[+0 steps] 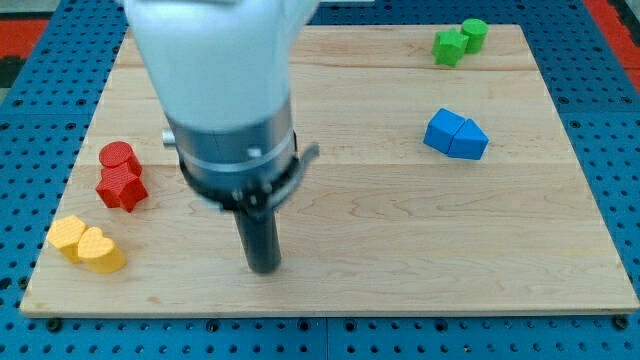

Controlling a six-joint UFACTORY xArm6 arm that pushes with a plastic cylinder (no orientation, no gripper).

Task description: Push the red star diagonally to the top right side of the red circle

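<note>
The red circle sits near the board's left edge. The red star lies just below it, touching it. My tip is on the board in the lower middle, well to the right of and below the red star, apart from every block. The arm's white and grey body covers the board's upper middle-left.
Two yellow blocks, a hexagon and a heart, touch each other at the lower left. Two blue blocks touch at the right. Two green blocks touch at the top right. The wooden board lies on a blue perforated table.
</note>
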